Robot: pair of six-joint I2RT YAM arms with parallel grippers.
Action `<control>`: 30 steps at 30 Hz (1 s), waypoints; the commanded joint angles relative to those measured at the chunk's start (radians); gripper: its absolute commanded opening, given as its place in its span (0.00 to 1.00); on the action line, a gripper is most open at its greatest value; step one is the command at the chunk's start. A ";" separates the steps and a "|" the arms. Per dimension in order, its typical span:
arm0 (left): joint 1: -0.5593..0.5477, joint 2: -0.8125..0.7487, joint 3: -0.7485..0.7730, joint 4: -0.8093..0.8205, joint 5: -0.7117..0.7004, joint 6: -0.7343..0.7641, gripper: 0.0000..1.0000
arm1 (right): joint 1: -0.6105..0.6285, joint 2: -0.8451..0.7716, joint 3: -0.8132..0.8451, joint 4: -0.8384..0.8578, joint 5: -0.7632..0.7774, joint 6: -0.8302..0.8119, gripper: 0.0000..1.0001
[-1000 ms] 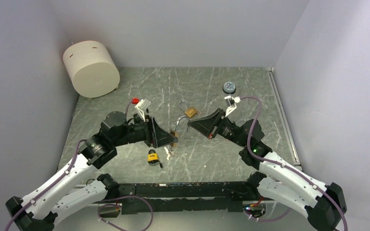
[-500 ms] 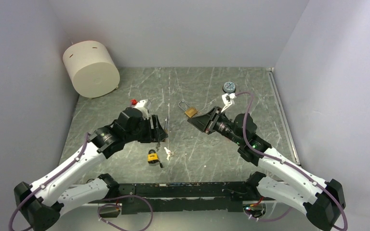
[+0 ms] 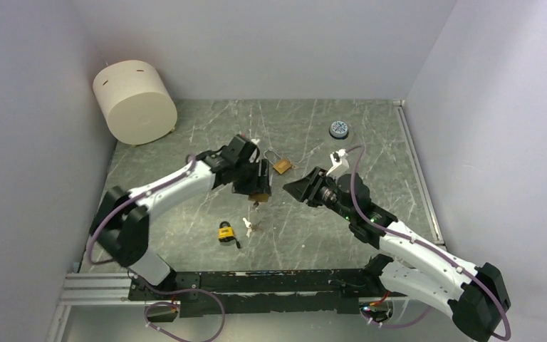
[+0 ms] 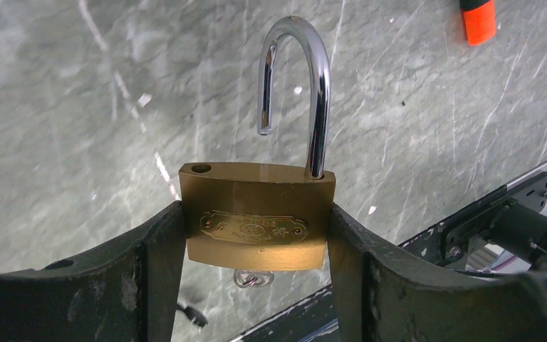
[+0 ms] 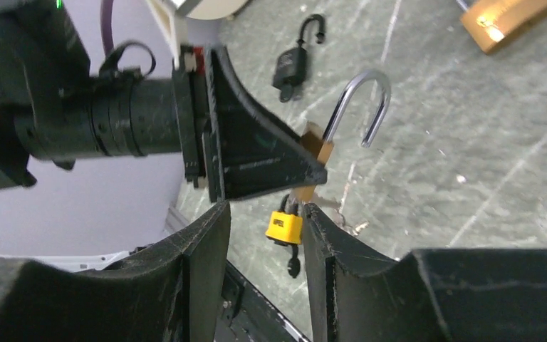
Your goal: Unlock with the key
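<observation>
While its two dark fingers (image 4: 158, 265) press in from either side, the left gripper (image 3: 259, 184) pinches the rectangular body of a brass padlock (image 4: 256, 226). It holds the lock clear of the grey-green marbled table (image 3: 370, 142), a little left of the table's middle. The lock's chrome shackle (image 4: 312, 85) stands open: one leg is seated in the body, and the other end hangs free above its hole. Under the body a small silver key (image 4: 253, 278) juts out. Only its bow shows, so how deep it sits cannot be told.

Just to the right, the right gripper (image 5: 268, 211) points left at the held lock, near it but not touching. Its fingers (image 5: 203, 260) stand a little apart and pinch nothing; the table shows through the gap between them.

A second brass padlock with a thin shackle (image 3: 280, 166) lies on the table just to the far right of the held one. On the near side a small yellow-and-black padlock (image 3: 224, 232) lies flat, with a small bunch of silver keys (image 3: 248, 226) just to its right. The right wrist view also shows a small black padlock (image 5: 295, 55) with its shackle raised, lying on the table beyond the left gripper. A round blue tin (image 3: 339, 129) sits towards the far right, well apart from both arms. A large white cylinder (image 3: 135, 102) stands in the far left corner. A black rail (image 3: 256, 281) runs along the near edge between the arm bases.
</observation>
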 commanded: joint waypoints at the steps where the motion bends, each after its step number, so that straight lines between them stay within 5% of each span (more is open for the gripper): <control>1: 0.040 0.150 0.169 0.023 0.161 0.056 0.03 | -0.004 -0.030 -0.031 -0.013 0.059 0.031 0.45; 10: 0.117 0.373 0.280 -0.041 0.217 0.106 0.02 | -0.004 -0.089 -0.102 -0.113 0.283 0.104 0.42; 16: 0.124 0.448 0.330 -0.140 -0.037 0.120 0.03 | -0.009 0.035 -0.019 -0.223 0.363 0.035 0.35; 22: 0.133 0.505 0.359 -0.198 -0.195 0.087 0.03 | -0.040 0.163 0.032 -0.174 0.362 -0.055 0.41; 30: 0.177 0.546 0.393 -0.211 -0.314 -0.025 0.26 | -0.141 0.449 0.186 -0.053 0.232 -0.227 0.50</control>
